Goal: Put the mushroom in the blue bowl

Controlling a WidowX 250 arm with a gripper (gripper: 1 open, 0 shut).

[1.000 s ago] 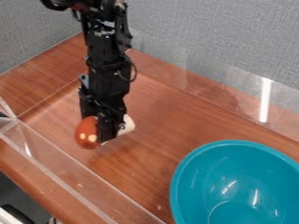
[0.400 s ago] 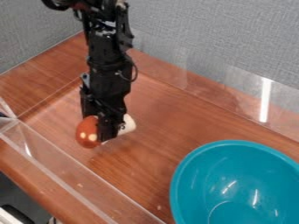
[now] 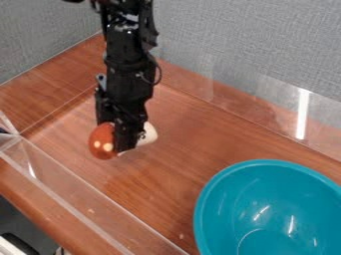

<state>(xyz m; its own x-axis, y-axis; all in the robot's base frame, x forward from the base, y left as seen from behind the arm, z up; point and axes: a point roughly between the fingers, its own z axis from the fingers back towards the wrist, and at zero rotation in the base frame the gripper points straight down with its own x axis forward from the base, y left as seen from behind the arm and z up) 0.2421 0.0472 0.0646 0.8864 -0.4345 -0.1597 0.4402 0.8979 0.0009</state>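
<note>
The end effector (image 3: 122,137) points straight down and is clamped on the mushroom (image 3: 106,140), whose orange-red cap faces left and near while the cream stem pokes out on the right side of the fingers. The mushroom sits low over the wooden surface (image 3: 200,125), left of centre; whether it touches the wood cannot be told. The black arm (image 3: 127,55) rises from it toward the top edge. The blue bowl (image 3: 273,214) stands well apart at the near right, empty inside. A clear plastic wall (image 3: 80,204) runs along the near edge
</note>
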